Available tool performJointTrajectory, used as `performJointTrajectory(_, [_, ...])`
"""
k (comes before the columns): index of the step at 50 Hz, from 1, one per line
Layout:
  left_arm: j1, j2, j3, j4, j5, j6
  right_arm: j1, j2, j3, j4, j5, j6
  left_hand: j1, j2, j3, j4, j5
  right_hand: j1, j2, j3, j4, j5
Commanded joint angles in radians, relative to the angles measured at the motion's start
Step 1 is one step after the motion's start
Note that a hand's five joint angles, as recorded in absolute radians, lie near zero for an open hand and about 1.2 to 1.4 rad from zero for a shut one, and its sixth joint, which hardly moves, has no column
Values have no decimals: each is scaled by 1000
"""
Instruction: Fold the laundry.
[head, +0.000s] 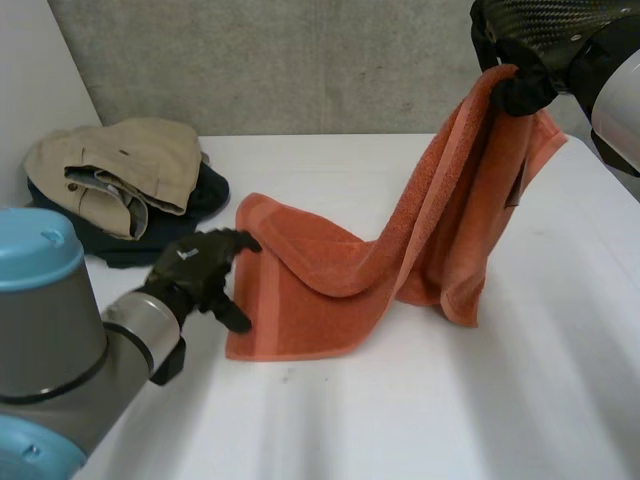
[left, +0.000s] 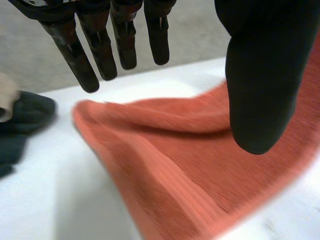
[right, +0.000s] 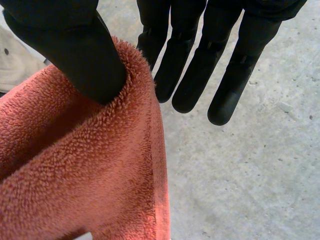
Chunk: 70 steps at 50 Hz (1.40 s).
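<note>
Your right hand (right: 75, 55) is shut on one end of the orange fluffy towel (head: 300, 300). The thumb presses the cloth toward the straight fingers (right: 192, 75), and the cloth bunches up round the thumb. That hand is up high at the far right, so this end of the towel hangs in the air like a little slide. I think it is held up so you can carry it over and lay it on the other half.

Your left hand (head: 195, 265) is wide, with the fingers straight and the thumb held apart. It is low, at the left edge of the towel's flat part, with its fingertips by the far corner. I cannot tell if it touches the cloth. I think it is there to stop that end from sliding.

The towel's left half lies flat on the white worktop (head: 400, 420). From there it climbs in a soft sag to the raised hand, and a loose flap hangs down to the worktop on the right. It is not folded yet.

A heap of tan and dark blue clothes (head: 120, 180) sits beyond the left hand, apart from the towel.
</note>
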Motion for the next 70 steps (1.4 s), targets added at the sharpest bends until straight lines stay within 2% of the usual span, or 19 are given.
performJointTrajectory(1, [-111, -88, 7, -5, 9, 37, 4, 2, 14, -11, 4, 5, -55, -67, -70, -60, -61, 269, 221, 211, 203, 243])
performJointTrajectory(5, [-152, -170, 67, 19, -37, 43, -6, -1, 5, -12, 7, 7, -37, -49, -53, -42, -43, 269, 221, 211, 203, 243])
performJointTrajectory(11, [-168, -283, 151, 7, -101, 70, -9, -13, 10, -12, 1, 18, 36, 24, 21, 31, 30, 269, 221, 211, 203, 243])
performJointTrajectory(20, [-151, -333, 193, -7, -192, 248, -18, -13, 60, -26, -13, 22, 77, 65, 62, 73, 71, 269, 221, 211, 203, 243])
performJointTrajectory(37, [-136, -381, 202, 23, -183, 333, -44, -15, 169, -89, -39, 19, 74, 62, 59, 70, 69, 269, 221, 211, 203, 243])
performJointTrajectory(52, [-97, -474, 309, 108, -173, 423, -67, -22, 200, -95, -45, 18, 236, 224, 220, 231, 230, 269, 221, 211, 203, 243])
performJointTrajectory(57, [-79, -496, 349, 108, -163, 426, -73, -22, 209, -104, -45, 15, 382, 370, 367, 377, 376, 269, 221, 211, 203, 243])
performJointTrajectory(61, [-62, -491, 360, 115, -152, 423, -79, -22, 214, -111, -45, 13, 635, 623, 619, 630, 629, 269, 221, 211, 203, 243])
performJointTrajectory(64, [-50, -470, 357, 122, -144, 416, -87, -18, 217, -117, -45, 8, 984, 972, 968, 979, 978, 269, 221, 211, 203, 243])
performJointTrajectory(70, [-45, -412, 325, 157, -132, 390, -111, 1, 218, -126, -45, -4, 1017, 1005, 1002, 1012, 1011, 269, 221, 211, 203, 243])
